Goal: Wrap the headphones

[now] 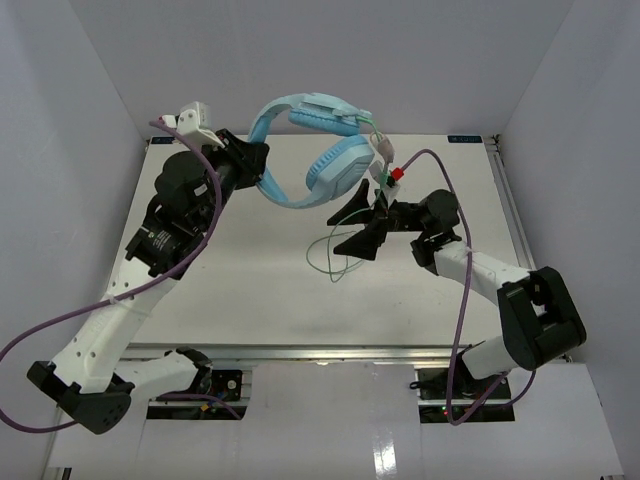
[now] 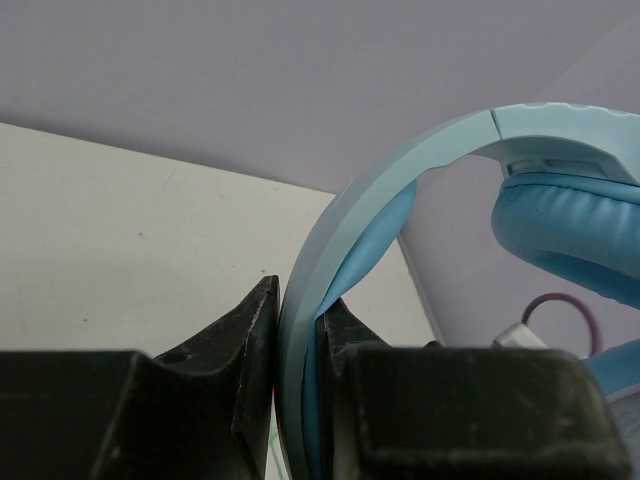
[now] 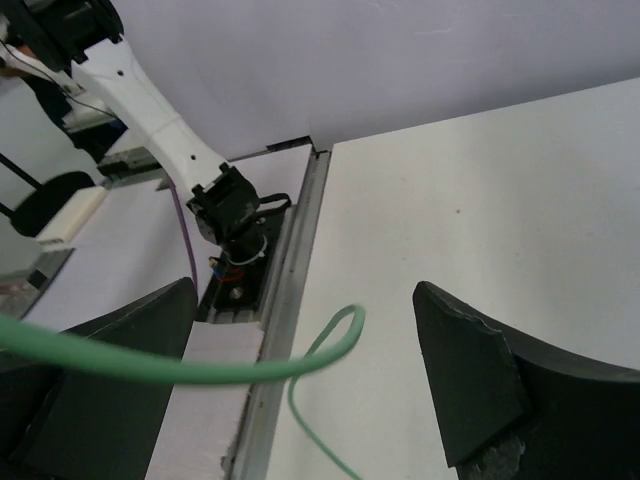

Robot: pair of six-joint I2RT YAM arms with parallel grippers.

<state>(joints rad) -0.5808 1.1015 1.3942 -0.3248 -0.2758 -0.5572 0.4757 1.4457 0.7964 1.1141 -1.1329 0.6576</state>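
You had the left gripper [image 1: 255,160] clamped narrow on the headphones [image 1: 338,168]. In the left wrist view its two black fingers [image 2: 250,350] pressed either side of the light blue headband [image 2: 330,260], flat against it. The headphones were lifted off the table [image 1: 250,290], up at the far end near the back wall. The band arched from the left gripper over to the right, and the ear cups [image 1: 320,118] sat between the two arms, one high and one lower. Your right gripper [image 1: 358,225] stood wide open, holding nothing, just below and right of the lower cup, jaws spread apart over the table. The thin pale green cable [image 1: 325,262] dropped from the cup side and hung in a loose loop down by the right gripper. In the right wrist view the cable [image 3: 150,365] ran across the front of one finger and curled through the gap of the right gripper [image 3: 305,290]. Can't tell whether it touched that finger. Table surface [image 3: 520,200] showed bare white under the loop.
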